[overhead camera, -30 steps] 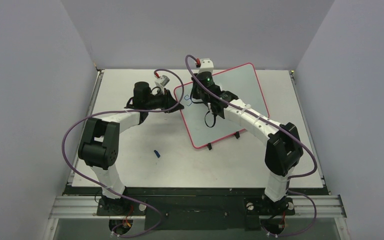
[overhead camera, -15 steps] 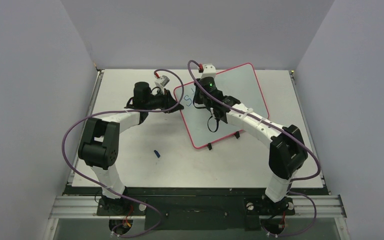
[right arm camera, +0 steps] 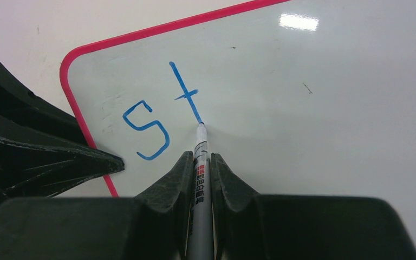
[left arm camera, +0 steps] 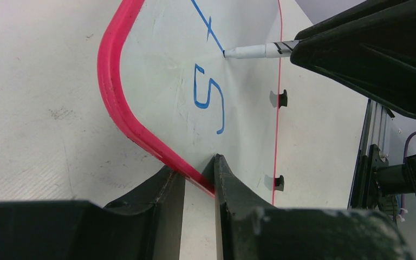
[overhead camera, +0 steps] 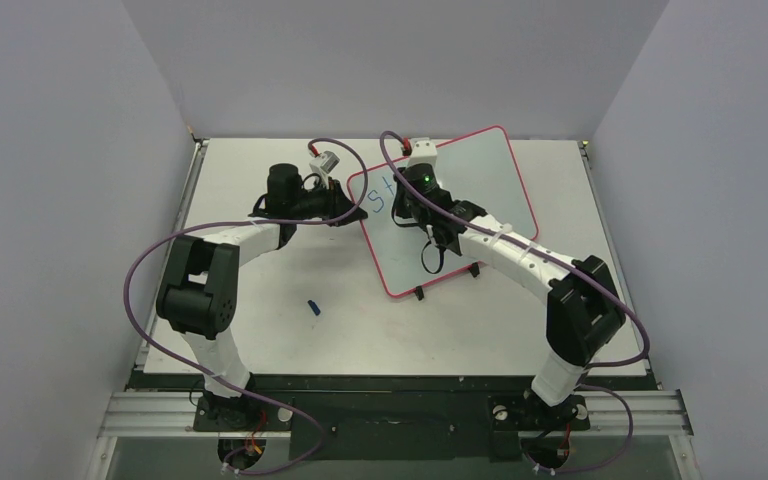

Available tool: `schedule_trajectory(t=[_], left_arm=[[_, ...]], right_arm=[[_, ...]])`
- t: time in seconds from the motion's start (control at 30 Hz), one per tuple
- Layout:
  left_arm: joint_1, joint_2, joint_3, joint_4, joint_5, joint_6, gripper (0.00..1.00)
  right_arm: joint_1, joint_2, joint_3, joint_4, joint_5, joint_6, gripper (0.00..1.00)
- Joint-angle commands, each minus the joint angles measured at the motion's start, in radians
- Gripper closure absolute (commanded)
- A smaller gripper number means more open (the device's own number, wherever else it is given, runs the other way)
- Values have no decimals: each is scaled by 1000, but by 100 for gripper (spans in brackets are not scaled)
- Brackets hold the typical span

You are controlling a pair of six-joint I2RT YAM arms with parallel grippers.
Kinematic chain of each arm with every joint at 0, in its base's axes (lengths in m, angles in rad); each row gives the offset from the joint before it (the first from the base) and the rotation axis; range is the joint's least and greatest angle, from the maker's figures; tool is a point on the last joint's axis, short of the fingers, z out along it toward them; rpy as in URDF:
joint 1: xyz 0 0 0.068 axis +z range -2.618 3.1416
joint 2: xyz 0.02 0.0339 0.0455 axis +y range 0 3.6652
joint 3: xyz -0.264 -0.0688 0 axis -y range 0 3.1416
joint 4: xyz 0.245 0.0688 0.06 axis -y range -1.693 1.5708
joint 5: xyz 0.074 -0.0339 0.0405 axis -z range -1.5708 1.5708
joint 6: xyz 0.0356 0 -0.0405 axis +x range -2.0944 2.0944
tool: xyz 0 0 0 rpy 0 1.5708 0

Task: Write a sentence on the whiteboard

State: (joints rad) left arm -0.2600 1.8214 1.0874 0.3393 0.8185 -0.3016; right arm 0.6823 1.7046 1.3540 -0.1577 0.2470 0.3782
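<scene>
The whiteboard [overhead camera: 490, 185] sits askew on the counter [overhead camera: 260, 330]. The left gripper [left arm camera: 199, 179] pinches its red rim at the left corner. Beside that corner, the sentence [right arm camera: 187, 96] reads only "st". The right gripper [right arm camera: 199, 158] clamps a marker [right arm camera: 200, 143], its tip touching the foot of the "t".

1. Bench [overhead camera: 260, 335]: white, carries every item below.
2. Whiteboard [overhead camera: 485, 175]: pale, red-rimmed, propped at a slant and turned askew, with two black clips on its near edge.
3. Sentence [overhead camera: 378, 194]: a few blue strokes only, near the board's left corner.
4. Left claw [overhead camera: 354, 213]: at the board's left rim.
5. Right claw [overhead camera: 404, 200]: over the board, just beside the strokes.
6. Small blue item [overhead camera: 313, 307]: on the bench, well apart from the board.
</scene>
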Motion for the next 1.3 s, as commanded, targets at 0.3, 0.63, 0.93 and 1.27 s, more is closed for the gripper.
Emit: schedule_trajectory(t=[0.3, 0.63, 0.93, 1.27], left_arm=[[-27, -27, 4, -2, -10, 180, 100], [-31, -30, -1, -7, -11, 189, 100], [-32, -31, 1, -11, -14, 192, 100], [-31, -39, 4, -55, -33, 220, 100]], right_arm=[[-8, -32, -15, -40, 32, -1, 100], [-32, 18, 83, -61, 35, -17, 100], [-32, -30, 94, -81, 26, -15, 100], [-21, -321, -83, -107, 32, 30, 100]])
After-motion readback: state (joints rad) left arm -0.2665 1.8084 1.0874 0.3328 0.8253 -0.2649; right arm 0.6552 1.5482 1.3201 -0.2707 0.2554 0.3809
